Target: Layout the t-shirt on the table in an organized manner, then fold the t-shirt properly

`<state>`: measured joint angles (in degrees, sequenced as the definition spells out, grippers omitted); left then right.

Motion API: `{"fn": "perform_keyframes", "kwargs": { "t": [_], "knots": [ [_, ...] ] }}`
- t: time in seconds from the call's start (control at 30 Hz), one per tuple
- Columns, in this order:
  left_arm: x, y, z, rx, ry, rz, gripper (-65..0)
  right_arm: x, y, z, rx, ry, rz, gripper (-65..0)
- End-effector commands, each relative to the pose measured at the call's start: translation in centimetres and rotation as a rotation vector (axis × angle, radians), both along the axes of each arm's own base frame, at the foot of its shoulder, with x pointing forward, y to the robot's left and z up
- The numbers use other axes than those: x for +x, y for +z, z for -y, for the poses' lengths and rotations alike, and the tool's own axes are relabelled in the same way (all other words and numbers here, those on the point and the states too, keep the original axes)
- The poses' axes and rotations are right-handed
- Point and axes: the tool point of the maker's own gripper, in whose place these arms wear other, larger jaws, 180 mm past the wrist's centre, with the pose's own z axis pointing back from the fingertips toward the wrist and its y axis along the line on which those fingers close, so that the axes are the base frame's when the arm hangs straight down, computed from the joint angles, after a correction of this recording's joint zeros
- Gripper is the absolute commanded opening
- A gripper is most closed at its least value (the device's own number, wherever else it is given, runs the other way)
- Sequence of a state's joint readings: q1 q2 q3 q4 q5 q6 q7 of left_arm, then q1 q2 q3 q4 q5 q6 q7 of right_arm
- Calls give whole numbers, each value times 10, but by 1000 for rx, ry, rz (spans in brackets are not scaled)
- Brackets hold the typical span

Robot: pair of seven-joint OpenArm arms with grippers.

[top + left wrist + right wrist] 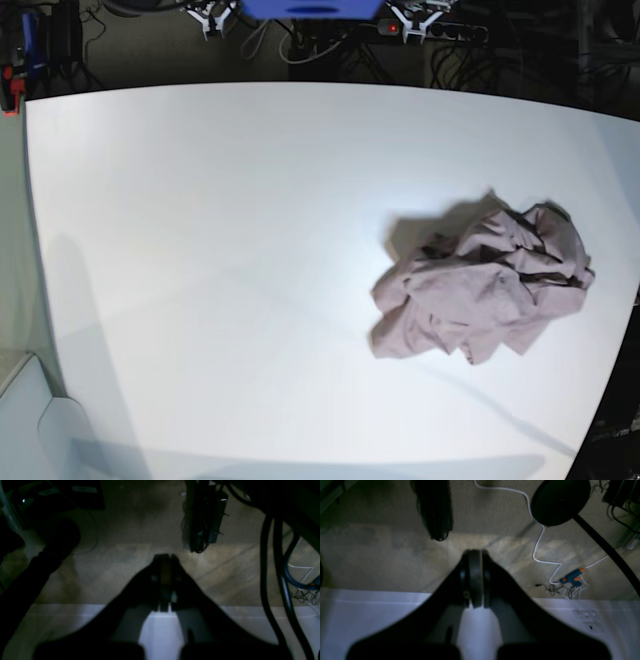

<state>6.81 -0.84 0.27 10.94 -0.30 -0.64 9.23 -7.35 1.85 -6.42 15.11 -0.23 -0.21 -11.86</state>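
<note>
The mauve t-shirt [485, 283] lies crumpled in a heap on the right part of the white table [220, 230] in the base view. Neither arm shows in that view. In the left wrist view my left gripper [165, 557] is shut with nothing in it, its tip hanging past the table's edge [67, 608] above the floor. My right gripper [475, 553] is likewise shut and empty, pointing out over the table's edge [370, 596] in the right wrist view. The t-shirt does not appear in either wrist view.
Beyond the table lies carpeted floor with black cables [275, 580], a dark hanging bundle [436, 510], a round black stand base [560, 501], a white cord [540, 545] and a blue-orange tool [571, 576]. Equipment [310, 10] lines the table's far side.
</note>
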Motion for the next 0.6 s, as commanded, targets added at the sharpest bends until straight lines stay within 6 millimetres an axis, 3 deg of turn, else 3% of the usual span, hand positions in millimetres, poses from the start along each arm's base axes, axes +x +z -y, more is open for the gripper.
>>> {"fn": "perform_keyframes", "kwargs": {
  "t": [0.0,0.57],
  "knots": [
    [-4,0,-2,10,-4,-8,-650,1,0,-1,8,2,2,-650],
    [15,3,1,1,-4,67,-650,3,0,0,6,-2,9,-650]
  ]
}}
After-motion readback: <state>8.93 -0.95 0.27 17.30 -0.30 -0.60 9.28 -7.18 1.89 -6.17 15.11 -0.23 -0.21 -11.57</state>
